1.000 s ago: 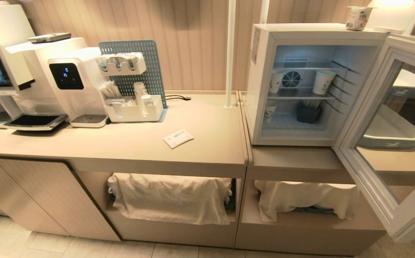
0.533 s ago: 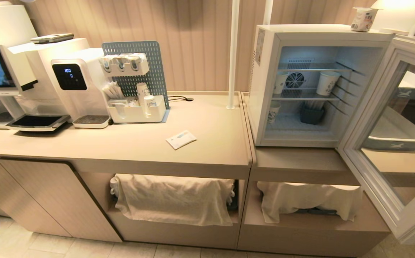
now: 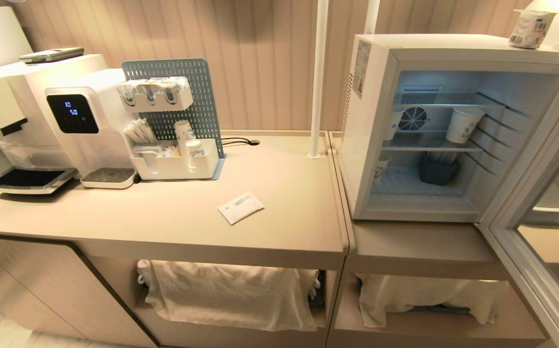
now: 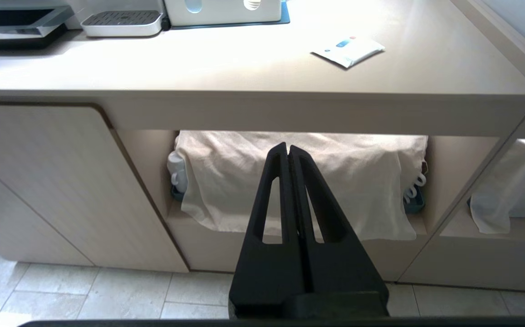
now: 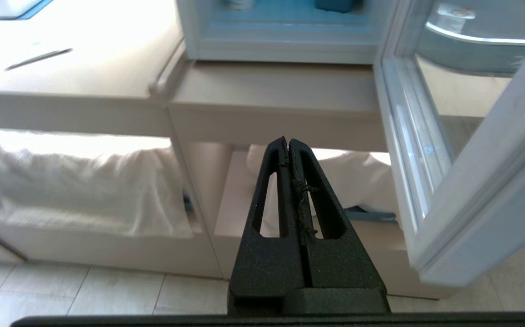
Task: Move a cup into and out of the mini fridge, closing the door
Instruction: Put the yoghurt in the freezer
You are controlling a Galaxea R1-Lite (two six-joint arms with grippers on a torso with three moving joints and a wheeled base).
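Right, the mini fridge [image 3: 453,130] stands wide open at the right end of the beige counter [image 3: 163,217], interior lit, and that fridge is our landmark. The cup [image 3: 529,28], the little printed tub with the flat foil lid, sits on top of the fridge near its back right corner, not inside. The door [image 3: 540,232] is swung fully out to the fridge's right, glass pane facing the room, its lower edge hanging past the counter front.

Inside the fridge, a tall paper cup [image 3: 463,124] sits on the middle wire shelf, right of the rear fan [image 3: 413,118]; a dark blue holder [image 3: 437,170] rests on the fridge floor below it. Left of the fridge, a flat white sachet [image 3: 240,208] lies on the counter, and further left a white dispenser [image 3: 83,125] stands beside a blue pegboard organiser [image 3: 178,106]. Below and left of the fridge, cream cloths [image 3: 231,292] drape over the open shelf.

Neither arm shows in the head view. The left gripper [image 4: 288,148] hangs low in front of the draped shelf, fingers pressed together, empty. The right gripper [image 5: 288,141] hangs below the fridge's front edge, just left of the open door, fingers also pressed together, holding nothing.
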